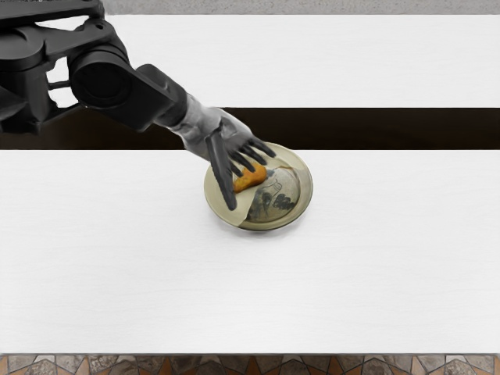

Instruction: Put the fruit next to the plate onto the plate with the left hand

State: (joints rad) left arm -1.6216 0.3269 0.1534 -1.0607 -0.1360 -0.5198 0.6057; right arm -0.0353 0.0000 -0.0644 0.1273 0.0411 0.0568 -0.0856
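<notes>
2 white surfaces fill most of the view. The front table [250, 289] has a pale, faintly grained top and reaches from the left edge to the right edge. Just behind the front table a dark gap [391, 129] runs across the whole width. Beyond it, farther from the front table, lies the 2nd table [328, 62], of the same look. Below the front table's near edge shows a narrow strip of tiled floor [250, 365] in brown, grey and orange.
</notes>
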